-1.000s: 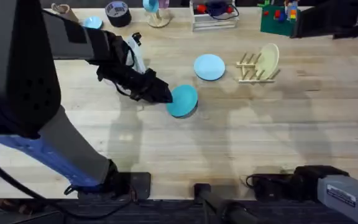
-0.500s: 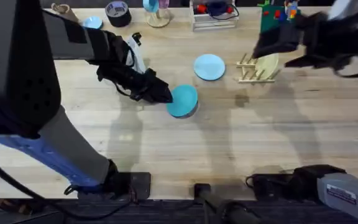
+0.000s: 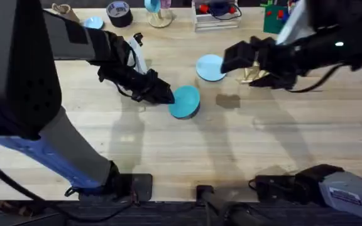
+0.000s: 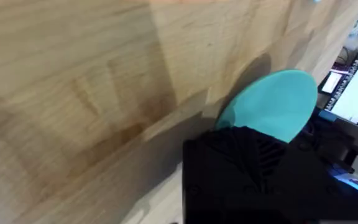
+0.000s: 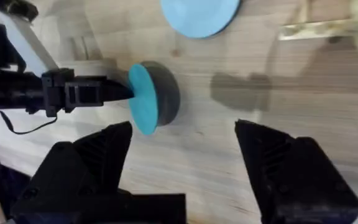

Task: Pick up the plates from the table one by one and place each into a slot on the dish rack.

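Because the left tool (image 3: pixel 163 95) pinches the teal plate (image 3: pixel 185 102) by its rim, the plate stands tilted up on edge instead of lying flat, its far edge seemingly near or on the worktop (image 3: pixel 168 147); whether it touches cannot be told. In the right wrist view the plate (image 5: pixel 143 98) shows nearly edge-on with a dark shadow behind it, which fits a raised, tipped hold that would suit sliding it between upright pegs. The left wrist view shows the same plate (image 4: pixel 271 106) jutting beyond the tool's black body. The right tool (image 3: pixel 236 58) hangs above the worktop between the pale blue plate (image 3: pixel 211 67) and the dish rack (image 3: pixel 255 74), its two fingers spread wide and holding nothing, as the right wrist view shows (image 5: pixel 182 158). The pale blue plate lies flat just beside the rack, where a cream plate (image 3: pixel 270 61) stands in a slot. Judging by this, the right arm is likely placed either to take the teal plate in a handover or to lift the blue one, since the rack sits on its side.
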